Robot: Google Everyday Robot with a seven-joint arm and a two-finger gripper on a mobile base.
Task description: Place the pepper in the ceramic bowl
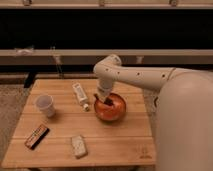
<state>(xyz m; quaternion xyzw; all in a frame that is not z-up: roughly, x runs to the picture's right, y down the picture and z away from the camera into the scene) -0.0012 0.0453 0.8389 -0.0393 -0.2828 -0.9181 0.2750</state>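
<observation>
open, empty gripper (102,100) (over ceramic bowl (119,111)).

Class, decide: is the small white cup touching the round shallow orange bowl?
Apart. The camera view shows bare wooden table and a white tube between the small white cup and round orange bowl; the gripper hovers over the bowl.

Your gripper (103,100) hangs low over the left part of the ceramic bowl (118,111), wrist pointing down. A finger (98,98) shows as a dark sliver at its tip, just above the bowl's rim. Just left of the tool lies a white bottle (80,96); further left a white cup (45,105). Below-left: dark bar (36,136), pale block (78,146). All sit on the wooden table (120,137).
</observation>
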